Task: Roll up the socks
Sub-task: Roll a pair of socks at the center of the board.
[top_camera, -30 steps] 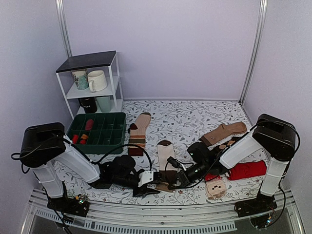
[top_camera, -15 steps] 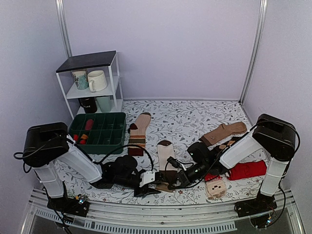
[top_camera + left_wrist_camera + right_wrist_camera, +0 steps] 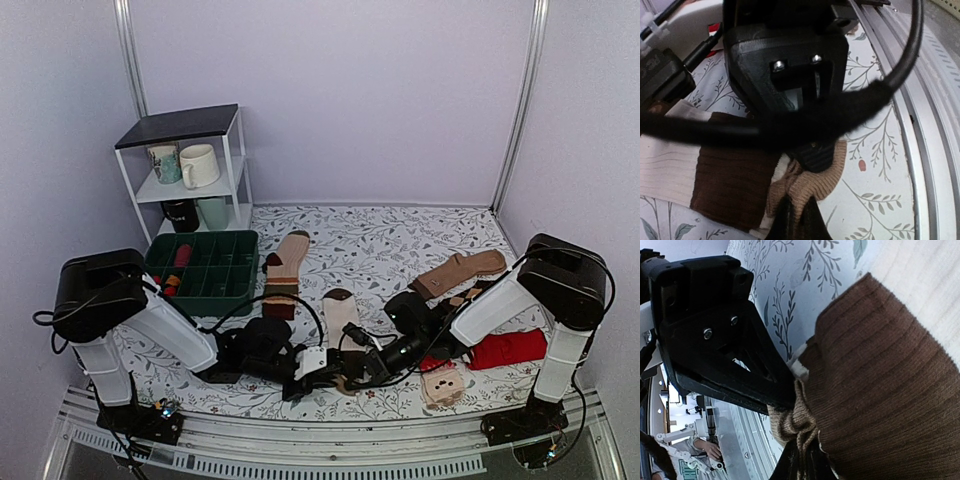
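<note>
We see left gripper (image 3: 796,216) pinching sock (image 3: 730,180) by tan cuff (image 3: 816,185); right gripper (image 3: 801,463) pinches same cuff from opposite side, near table (image 3: 400,240) front edge.

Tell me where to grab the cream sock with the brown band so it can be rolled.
Grip the cream sock at its tan cuff, coming from the near edge. It lies flat, lengthwise away from the arms, dark toe far, so the cuff is the near end to roll from. The left gripper and right gripper are shut on it there.

Soft even light; blurred wrist close-ups
</note>
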Motion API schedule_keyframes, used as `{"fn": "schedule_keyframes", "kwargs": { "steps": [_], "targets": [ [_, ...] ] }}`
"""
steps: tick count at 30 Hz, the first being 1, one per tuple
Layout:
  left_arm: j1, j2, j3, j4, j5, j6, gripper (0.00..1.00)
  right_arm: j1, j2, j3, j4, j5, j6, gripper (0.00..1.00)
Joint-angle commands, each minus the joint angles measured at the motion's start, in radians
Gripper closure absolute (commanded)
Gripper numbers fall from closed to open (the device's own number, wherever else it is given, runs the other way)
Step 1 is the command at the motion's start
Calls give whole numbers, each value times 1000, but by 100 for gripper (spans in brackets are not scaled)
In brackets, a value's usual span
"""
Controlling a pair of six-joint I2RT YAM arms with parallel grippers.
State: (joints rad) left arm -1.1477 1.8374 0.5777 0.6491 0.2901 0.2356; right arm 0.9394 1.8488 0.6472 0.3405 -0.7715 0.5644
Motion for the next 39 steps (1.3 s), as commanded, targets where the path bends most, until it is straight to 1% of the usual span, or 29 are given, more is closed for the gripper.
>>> {"fn": "schedule_keyframes", "kwargs": {
  "steps": [1, 4, 7, 8, 11, 13, 16, 18, 20, 27, 31, 39],
  "targets": [
    [-13, 1, 6, -139, 42, -30, 100, 12, 54, -46, -209, 86, 5, 87],
    [-8, -25, -11, -161, 64, -80, 100, 9, -14, -43, -212, 143, -6, 71],
    [4, -35, -17, -192, 91, -139, 100, 5, -131, -63, -202, 261, -38, 62],
    [8, -35, -19, -199, 101, -166, 100, 5, -179, -76, -192, 303, -59, 60],
    [32, -29, -15, -221, 141, -223, 100, 6, -327, -138, -125, 395, -107, 58],
    [49, -22, -6, -245, 167, -249, 100, 22, -432, -206, -28, 455, -158, 56],
    [68, -13, -5, -269, 212, -280, 100, 91, -561, -313, 115, 559, -252, 51],
    [81, -2, -7, -274, 234, -297, 100, 137, -601, -349, 180, 583, -347, 50],
    [94, 9, -6, -284, 250, -309, 100, 180, -604, -355, 204, 608, -407, 50],
    [119, 39, 13, -302, 282, -317, 100, 293, -468, -258, 193, 637, -604, 47],
    [123, 45, 19, -308, 285, -316, 100, 304, -388, -215, 187, 626, -651, 47],
    [125, 46, 17, -310, 282, -313, 100, 308, -319, -173, 183, 559, -680, 47]
  ]
}}
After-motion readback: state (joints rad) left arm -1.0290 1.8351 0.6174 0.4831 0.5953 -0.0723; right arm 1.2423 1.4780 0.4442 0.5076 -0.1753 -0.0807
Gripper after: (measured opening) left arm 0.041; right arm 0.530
